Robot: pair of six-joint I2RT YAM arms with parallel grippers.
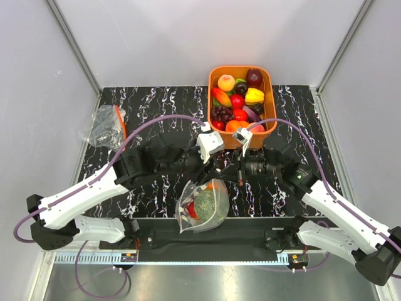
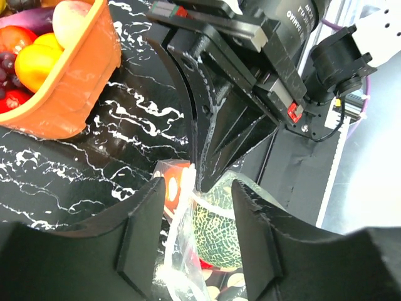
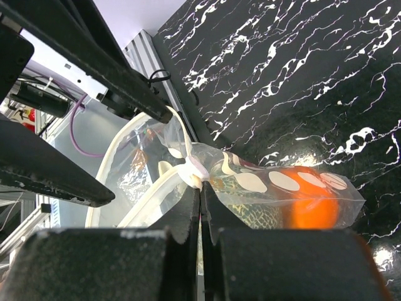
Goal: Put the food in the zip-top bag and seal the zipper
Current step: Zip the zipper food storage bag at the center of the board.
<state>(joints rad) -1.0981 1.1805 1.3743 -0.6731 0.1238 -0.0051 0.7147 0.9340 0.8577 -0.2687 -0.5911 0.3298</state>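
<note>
Near edge, centre: the zip-top bag (image 1: 203, 210) hangs and rests between the two arm bases, over the near border of the black marbled table (image 1: 156, 106). It is loaded. The green netted melon (image 2: 219, 232) fills its middle, the orange fruit (image 3: 310, 210) lies at the bag's bottom end, and the small red fruit (image 1: 192, 211) sits on the melon's left. White dots show on the plastic.

Just beyond the bag, both arms meet over its mouth. The right gripper (image 3: 200, 188) has its fingers pressed together, pinching the bunched top edge of the bag at the zipper (image 3: 153, 197). Beside the pinch the mouth gapes in a pale loop, not sealed.

The left gripper (image 2: 197, 188) is spread. Its fingers (image 2: 141, 238) stand on either side of the raised bag edge, with the plastic between them. Whether either pad touches the film cannot be told.

Far, right of centre: an orange basket (image 1: 270, 100) heaped with more toy produce.

Far left: a crumpled clear bag (image 1: 105, 125) by the wall, well apart from the work.
</note>
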